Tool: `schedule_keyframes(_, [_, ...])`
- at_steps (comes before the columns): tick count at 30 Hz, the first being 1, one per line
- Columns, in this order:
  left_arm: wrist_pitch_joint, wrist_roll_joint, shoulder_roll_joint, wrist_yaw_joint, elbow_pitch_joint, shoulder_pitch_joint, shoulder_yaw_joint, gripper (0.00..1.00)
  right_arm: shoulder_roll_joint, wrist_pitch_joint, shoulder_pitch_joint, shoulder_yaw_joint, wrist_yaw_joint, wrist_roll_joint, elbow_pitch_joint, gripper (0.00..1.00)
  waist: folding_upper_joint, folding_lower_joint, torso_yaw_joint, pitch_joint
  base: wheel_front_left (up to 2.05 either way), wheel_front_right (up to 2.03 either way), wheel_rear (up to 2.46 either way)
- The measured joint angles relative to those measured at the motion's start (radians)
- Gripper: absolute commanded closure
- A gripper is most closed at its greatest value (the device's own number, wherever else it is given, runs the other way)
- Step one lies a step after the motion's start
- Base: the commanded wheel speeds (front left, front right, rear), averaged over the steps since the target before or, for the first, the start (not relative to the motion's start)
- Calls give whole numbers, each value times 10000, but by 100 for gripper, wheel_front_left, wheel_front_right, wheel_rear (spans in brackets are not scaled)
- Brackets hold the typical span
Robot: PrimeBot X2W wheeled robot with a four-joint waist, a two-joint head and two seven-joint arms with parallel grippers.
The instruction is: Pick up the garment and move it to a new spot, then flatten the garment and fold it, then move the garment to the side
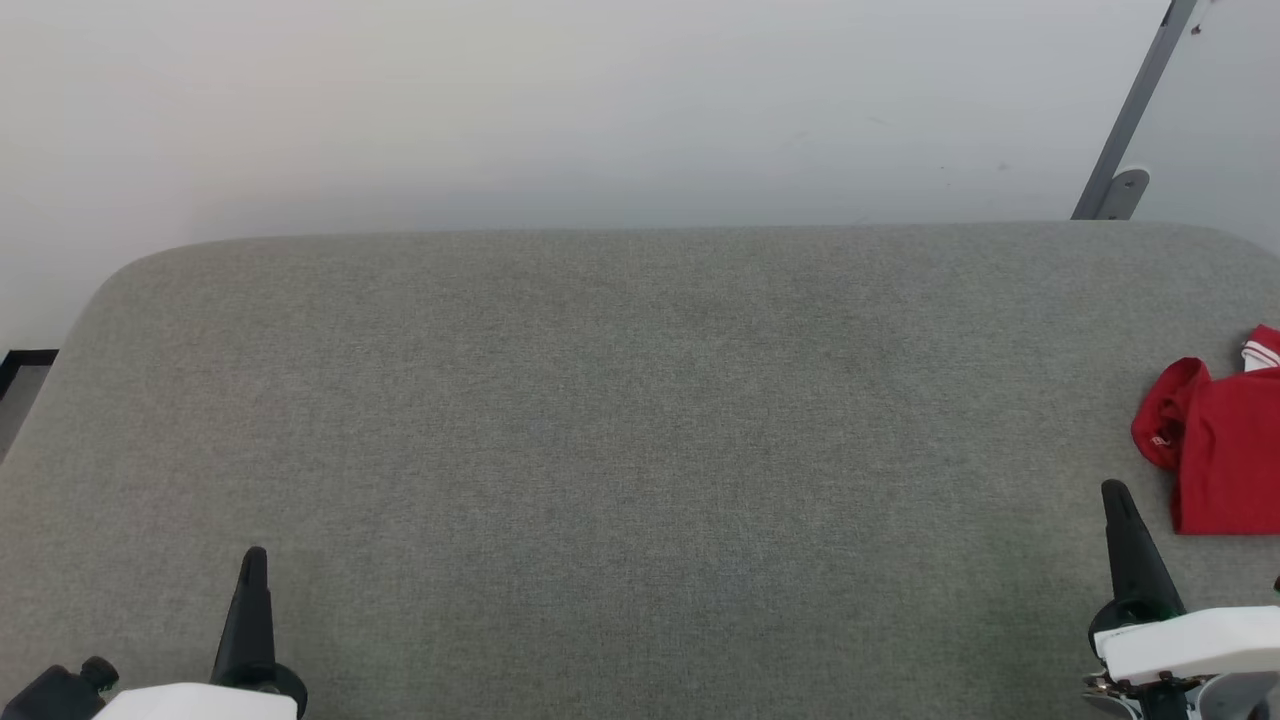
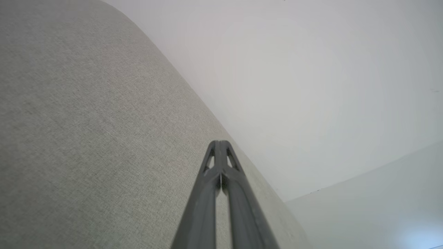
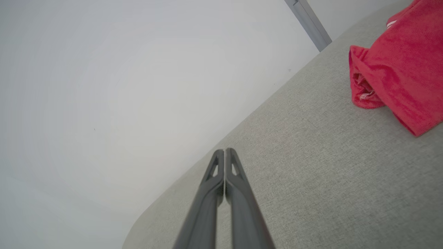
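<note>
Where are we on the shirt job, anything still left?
Looks near finished: the garment lies at the right edge of the table, straight-edged as if folded, one end bunched, partly out of frame. Nothing in hand: left gripper and right gripper are shut, empty. Left: perhaps tidying that bunch.

A: surface status?
B: grey upholstered surface (image 1: 620, 420), woven fabric, padded look. rounded corners at far left and far right. far edge runs along a white wall.
A: what's on it?
B: the garment (image 1: 1225, 450), a red T-shirt. lies at the right side, cut off by the head view's right border.
A: state?
B: folded into a compact block, straight near edge. rolled bulge on its left end with a small white mark. red sleeve bit with white stripes at its far corner.
</note>
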Motion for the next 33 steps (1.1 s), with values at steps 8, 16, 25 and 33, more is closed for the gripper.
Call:
schedule_keyframes(8, [205,-871,-67,0,136,-244,-25,100,104,245,-150,-13,0,890,102,100,0,0,-14,23,0,0,0])
schedule_keyframes(16, [451,-1616,-107,0,278,-484,-46,100,221,462,-254,-23,0,1726,232,100,0,0,-27,46,0,0,0])
schedule_keyframes(25, [685,-2389,-140,0,405,-734,-71,100,311,686,-412,-33,0,2583,307,100,0,0,-42,73,0,0,0])
schedule_keyframes(33, [838,-2968,-167,0,502,-911,-90,100,380,863,-568,-40,0,3214,360,100,0,0,-54,93,0,0,0])
